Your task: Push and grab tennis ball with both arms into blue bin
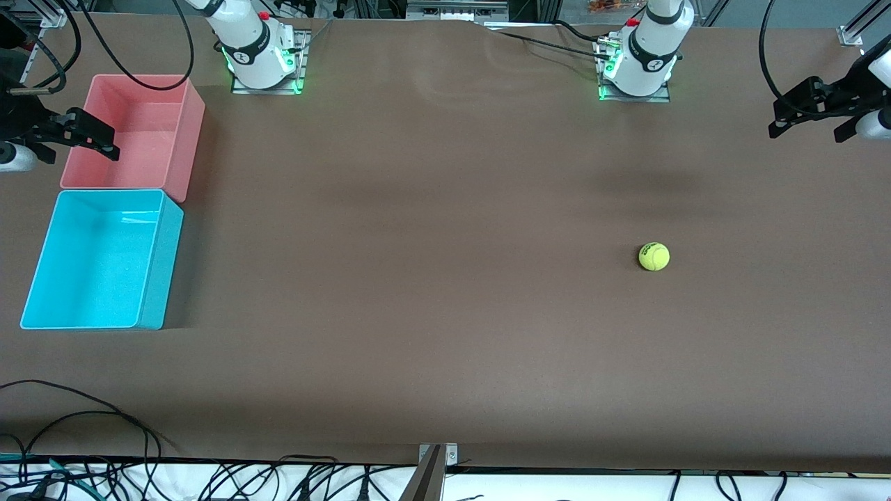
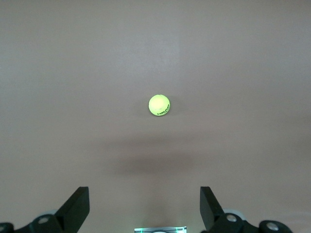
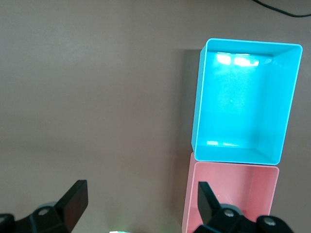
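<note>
The tennis ball (image 1: 653, 256) (image 2: 159, 105), yellow-green with a dark logo, lies on the brown table toward the left arm's end. My left gripper (image 1: 807, 132) (image 2: 144, 194) hangs high over that end of the table, open and empty, well apart from the ball. The blue bin (image 1: 97, 257) (image 3: 243, 107) stands empty at the right arm's end. My right gripper (image 1: 80, 154) (image 3: 141, 189) is raised over the table beside the two bins, open with nothing between its fingers.
A pink bin (image 1: 132, 132) (image 3: 228, 194) touches the blue bin, farther from the front camera. The arm bases (image 1: 261, 62) (image 1: 637, 73) stand along the table's edge farthest from that camera. Cables (image 1: 83, 417) trail over the edge nearest it.
</note>
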